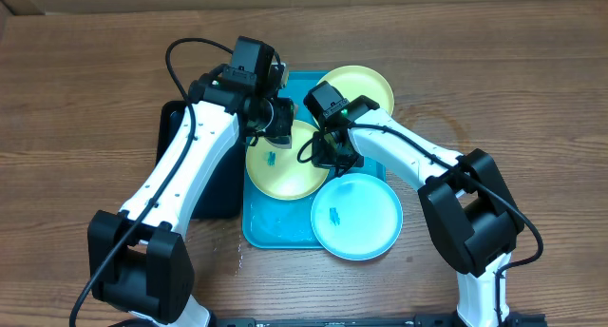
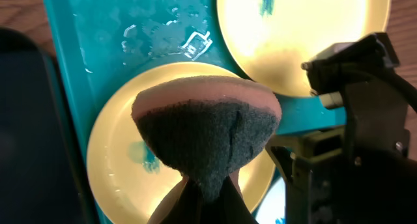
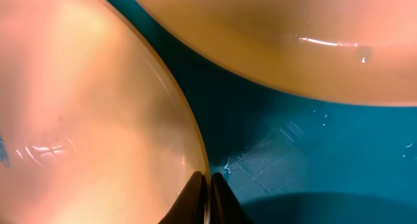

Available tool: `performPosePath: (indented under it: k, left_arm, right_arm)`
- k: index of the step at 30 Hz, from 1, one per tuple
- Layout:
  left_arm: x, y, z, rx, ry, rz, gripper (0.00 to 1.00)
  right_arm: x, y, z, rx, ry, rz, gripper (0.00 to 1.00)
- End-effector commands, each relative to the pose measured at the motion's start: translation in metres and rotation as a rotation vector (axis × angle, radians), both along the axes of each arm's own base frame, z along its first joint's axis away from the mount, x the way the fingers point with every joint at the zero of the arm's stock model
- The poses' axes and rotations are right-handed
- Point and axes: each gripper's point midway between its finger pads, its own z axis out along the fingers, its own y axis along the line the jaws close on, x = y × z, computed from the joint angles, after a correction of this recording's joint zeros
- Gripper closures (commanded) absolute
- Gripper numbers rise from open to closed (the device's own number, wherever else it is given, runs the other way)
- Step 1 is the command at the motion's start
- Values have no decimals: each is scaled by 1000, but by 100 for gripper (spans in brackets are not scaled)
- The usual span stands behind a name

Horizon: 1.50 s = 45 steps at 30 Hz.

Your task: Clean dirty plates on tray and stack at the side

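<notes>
The turquoise tray (image 1: 277, 227) holds three plates. A yellow-green plate (image 1: 283, 167) with a small blue smudge lies in its middle. A second yellow-green plate (image 1: 363, 87) leans over the far right corner. A light blue plate (image 1: 358, 216) with a blue smudge overhangs the near right rim. My left gripper (image 2: 205, 196) is shut on a dark green scouring sponge (image 2: 205, 129) and holds it above the middle plate (image 2: 117, 152). My right gripper (image 3: 208, 188) is shut on the right rim of that middle plate (image 3: 85, 113).
A smaller black tray (image 1: 214, 180) lies left of the turquoise one, partly under my left arm. The tray floor (image 2: 130, 35) is wet with droplets. Bare wooden table (image 1: 76, 108) surrounds both trays.
</notes>
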Motion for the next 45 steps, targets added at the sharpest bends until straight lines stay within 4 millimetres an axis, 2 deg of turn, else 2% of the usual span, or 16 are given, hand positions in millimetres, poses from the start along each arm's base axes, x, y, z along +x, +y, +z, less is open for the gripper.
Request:
performPosePath:
  k: [1,5,9,12,15,18,23,34,38,45]
  left_arm:
    - [4,12,-11,69,1,49,96]
    - [8,13,-22,78,11,62,96]
    - [2,3,-39,44,79,32,96]
    - [-2,4,-52,57,123,33,96]
    - [-4,6,-60,65,148,34,96]
    - [-4,6,-61,70,147,35,96]
    - [-5,11,-62,94,151,42,96]
    - [-17,20,-71,139,195,44,96]
    - [-20,30,-80,191,193,57,96]
    - [-29,25,-101,152,208,46,96]
  right_arm:
    - [5,6,9,15,-24,4,90]
    - [5,6,9,15,-24,4,89]
    - [5,6,9,15,-24,4,89]
    - [5,6,9,15,-24,4,79]
    - [5,6,9,14,-23,4,76]
    - [3,5,8,10,-17,4,77]
    - [2,4,8,7,-12,4,96]
    - [2,4,8,7,-13,4,96]
    - [2,4,8,7,-13,4,96]
    - [2,4,8,7,-13,4,96]
